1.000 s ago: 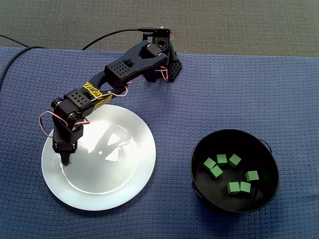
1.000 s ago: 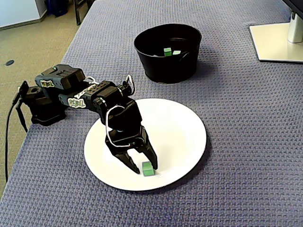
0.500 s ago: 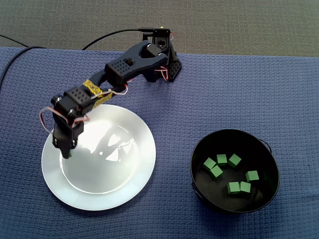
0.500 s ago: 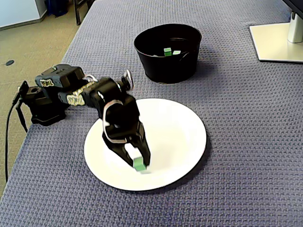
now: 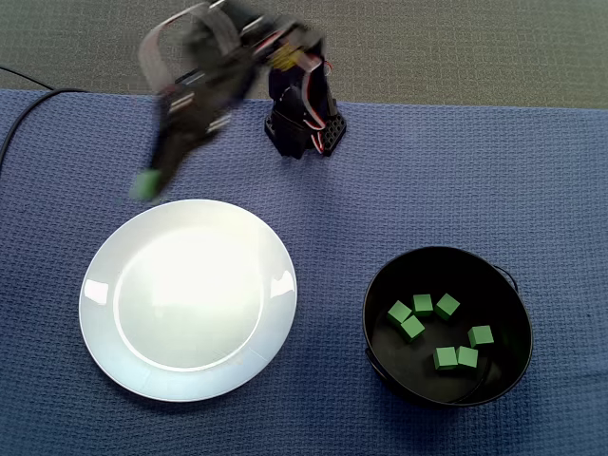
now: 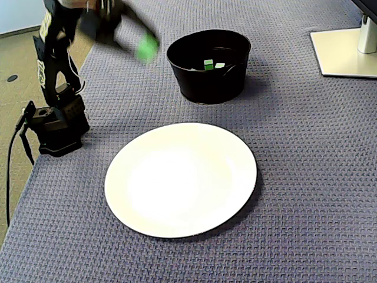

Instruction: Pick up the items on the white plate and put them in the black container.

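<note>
- Swings gripper [image 5: 148, 179] up off white plate [image 5: 95, 285], now blurred at its 11 o'clock.
- Keeps it clamped on green cube [image 5: 143, 186], high above worktop [image 5: 475, 171].
- Leaves plate bare; only the drop into black container [image 5: 372, 285], at plate's 3 o'clock, remains.

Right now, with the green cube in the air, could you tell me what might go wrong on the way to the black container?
The gripper is motion-blurred in both fixed views, with the green cube at its tip; a fast carry could shake it loose onto the cloth.
The black container has tall walls; a low approach could clip its rim and push it.
</note>
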`<action>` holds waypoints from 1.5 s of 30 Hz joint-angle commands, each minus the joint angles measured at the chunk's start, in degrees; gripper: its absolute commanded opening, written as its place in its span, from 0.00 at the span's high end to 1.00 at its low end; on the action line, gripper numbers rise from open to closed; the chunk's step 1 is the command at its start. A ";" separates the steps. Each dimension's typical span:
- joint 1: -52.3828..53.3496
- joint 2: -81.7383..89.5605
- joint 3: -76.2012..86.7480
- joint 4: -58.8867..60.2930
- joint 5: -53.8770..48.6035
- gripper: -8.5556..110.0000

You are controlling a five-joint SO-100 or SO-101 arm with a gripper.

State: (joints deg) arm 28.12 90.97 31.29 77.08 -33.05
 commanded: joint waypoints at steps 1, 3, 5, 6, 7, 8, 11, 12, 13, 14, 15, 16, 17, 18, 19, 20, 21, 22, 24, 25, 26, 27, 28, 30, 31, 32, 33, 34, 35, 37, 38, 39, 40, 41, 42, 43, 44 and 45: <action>-17.05 19.16 10.63 -13.89 -5.98 0.93; -27.42 25.22 20.13 -23.29 -14.06 0.93; -35.60 29.00 26.19 -27.25 -17.93 0.93; -38.94 29.62 28.13 -27.42 -18.98 0.93; -41.48 30.41 31.55 -28.48 -20.48 0.93; -43.86 31.20 35.86 -29.62 -22.06 0.93; -47.81 32.78 50.19 -34.37 -25.93 0.93; -48.60 33.13 55.28 -36.21 -27.07 0.93; -49.22 33.31 60.03 -38.32 -27.33 0.93; -49.83 33.13 65.04 -40.96 -27.42 0.93; -50.10 32.78 70.40 -44.38 -28.48 0.93; -50.36 32.17 75.59 -48.60 -29.44 0.93; -50.54 31.46 80.42 -53.35 -30.15 0.93; -50.80 30.76 84.81 -58.18 -30.32 0.93; -50.98 29.79 88.15 -62.14 -30.67 0.93; -51.06 28.74 90.44 -64.69 -30.32 0.93; -51.15 27.51 91.14 -65.30 -29.09 0.93; -51.24 26.19 91.32 -65.30 -27.60 0.93; -51.59 23.38 91.49 -65.39 -25.58 0.93; -51.86 22.06 91.93 -66.09 -25.14 0.93; -52.29 20.65 92.72 -67.41 -24.96 0.93; -52.82 19.07 93.43 -68.73 -24.96 0.93; -53.35 17.49 93.87 -69.70 -24.61 0.93; -54.32 14.50 94.13 -70.14 -23.55 0.93; -54.67 13.01 94.13 -70.22 -23.03 0.93; -54.84 11.43 94.48 -70.84 -22.76 0.93; -54.93 9.93 95.27 -72.33 -22.50 0.93; -55.02 8.79 95.80 -73.39 -22.50 0.93; -55.11 8.00 96.15 -73.92 -22.15 0.93; -55.11 7.82 96.59 -73.56 -21.09 0.86; -55.02 8.09 96.77 -73.39 -20.57 0.82; -54.76 8.26 97.03 -73.48 -19.95 0.80; -54.40 8.44 97.29 -74.00 -19.51 0.77; -53.88 8.96 97.38 -74.00 -19.25 0.75; -53.26 10.11 97.47 -73.92 -19.60 0.73; -52.38 11.95 97.56 -73.74 -20.30 0.72; -51.42 14.68 97.21 -72.51 -21.09 0.71; -50.19 17.84 96.50 -71.02 -21.71 0.70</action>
State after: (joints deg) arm -25.84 101.69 128.58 4.48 -53.53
